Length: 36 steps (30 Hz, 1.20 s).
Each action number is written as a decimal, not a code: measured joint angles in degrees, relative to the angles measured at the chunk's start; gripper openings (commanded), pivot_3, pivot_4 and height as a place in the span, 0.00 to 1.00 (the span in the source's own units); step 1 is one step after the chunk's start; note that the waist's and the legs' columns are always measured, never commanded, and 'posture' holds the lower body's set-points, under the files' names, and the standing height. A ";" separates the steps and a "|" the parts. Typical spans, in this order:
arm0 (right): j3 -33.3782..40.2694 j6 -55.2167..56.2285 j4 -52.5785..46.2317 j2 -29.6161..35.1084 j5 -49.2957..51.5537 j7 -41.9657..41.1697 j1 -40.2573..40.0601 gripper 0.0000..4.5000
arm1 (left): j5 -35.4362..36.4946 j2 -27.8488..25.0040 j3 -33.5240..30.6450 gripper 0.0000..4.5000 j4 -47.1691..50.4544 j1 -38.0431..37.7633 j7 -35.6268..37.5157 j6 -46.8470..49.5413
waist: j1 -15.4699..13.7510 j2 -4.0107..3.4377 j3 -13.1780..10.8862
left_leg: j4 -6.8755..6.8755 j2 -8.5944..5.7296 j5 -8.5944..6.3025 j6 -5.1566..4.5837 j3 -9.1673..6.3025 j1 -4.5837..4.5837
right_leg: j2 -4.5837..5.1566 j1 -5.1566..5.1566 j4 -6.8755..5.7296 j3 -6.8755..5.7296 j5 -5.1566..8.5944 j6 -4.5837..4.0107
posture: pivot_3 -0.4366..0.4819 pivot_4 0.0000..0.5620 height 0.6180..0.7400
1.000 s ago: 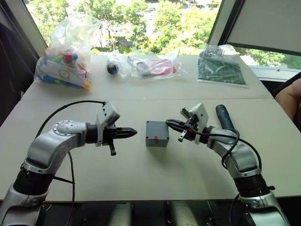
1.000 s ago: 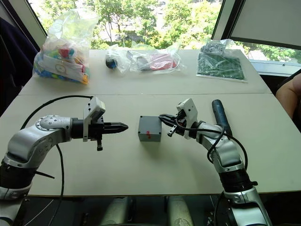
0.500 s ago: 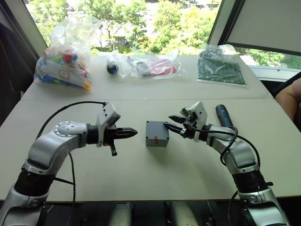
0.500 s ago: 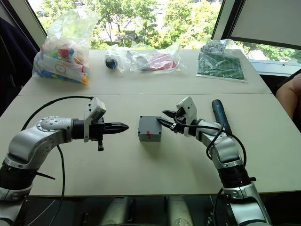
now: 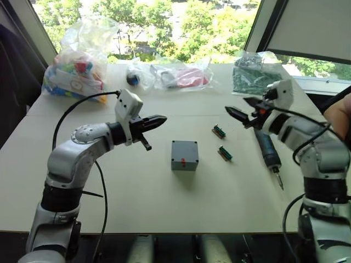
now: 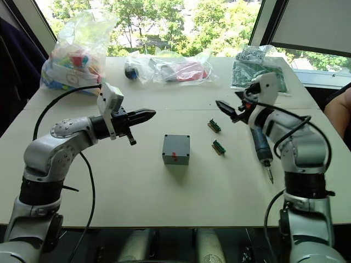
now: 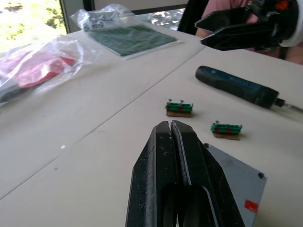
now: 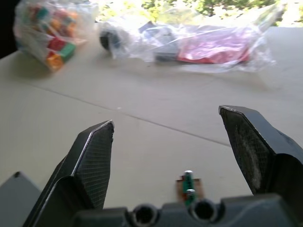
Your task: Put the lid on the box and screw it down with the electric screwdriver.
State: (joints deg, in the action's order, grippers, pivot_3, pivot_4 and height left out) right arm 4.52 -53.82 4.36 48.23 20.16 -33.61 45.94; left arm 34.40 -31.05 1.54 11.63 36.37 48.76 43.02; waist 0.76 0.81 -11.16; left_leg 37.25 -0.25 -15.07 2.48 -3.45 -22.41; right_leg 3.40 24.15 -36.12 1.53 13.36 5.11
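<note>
The grey box (image 5: 184, 163) stands mid-table, red mark on its near side. The lid (image 5: 184, 148) lies flat on top of it, a corner hole (image 7: 258, 176) showing. To the right, the dark electric screwdriver (image 5: 267, 147) lies on the table with its bit toward me. My right gripper (image 5: 240, 108) hovers open above the table just left of the screwdriver's handle, nothing between its fingers (image 8: 97, 151). My left gripper (image 5: 159, 119) is shut and empty, raised to the left of the box and behind it, pointing right.
Two small green connectors (image 5: 219, 131) (image 5: 224, 153) lie between box and screwdriver. Along the far edge sit a bag of coloured blocks (image 5: 77, 71), a bag with something red (image 5: 181, 76) and a bagged green board (image 5: 258, 79). A person's arm (image 5: 340, 115) shows at the right edge.
My right gripper opened and rose from beside the box to the right, uncovering the two connectors. My left gripper, still shut, lifted and moved toward the table's far side.
</note>
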 measured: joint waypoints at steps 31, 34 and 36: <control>-36.32 -7.91 44.11 1.90 -21.16 -39.11 19.89 0.99 | -10.69 -4.32 12.22 0.00 7.60 -4.81 6.94 -9.11 | 1.75 -0.12 -0.01 | -0.06 0.07 -0.02 -0.03 0.02 -0.05 | -0.06 0.17 -0.07 0.03 -0.12 0.29 | 0.48 0.27 1.00; -37.08 -7.40 45.70 0.80 -22.47 -40.14 19.89 0.99 | -10.72 -4.34 12.19 0.00 7.64 -5.26 6.03 -8.60 | 1.74 -0.12 -0.01 | -0.06 0.07 -0.02 -0.03 0.01 -0.04 | -0.06 0.17 -0.08 0.03 -0.12 0.29 | 0.48 0.27 1.00; -37.32 -6.70 46.44 0.30 -23.58 -40.86 19.89 0.99 | -10.72 -4.34 12.10 0.00 7.89 -5.58 5.35 -8.49 | 1.73 -0.12 -0.01 | -0.05 0.07 -0.02 -0.03 0.01 -0.04 | -0.06 0.17 -0.08 0.03 -0.12 0.29 | 0.48 0.27 1.00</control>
State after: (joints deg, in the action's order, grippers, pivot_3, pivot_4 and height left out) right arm -32.80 -60.52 50.80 48.53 -3.42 -74.47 65.83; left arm 23.68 -35.39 13.64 19.52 30.79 54.11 34.53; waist 2.49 0.69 -11.17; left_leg 37.20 -0.18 -15.09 2.46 -3.44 -22.45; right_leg 3.33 24.32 -36.20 1.56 13.23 5.41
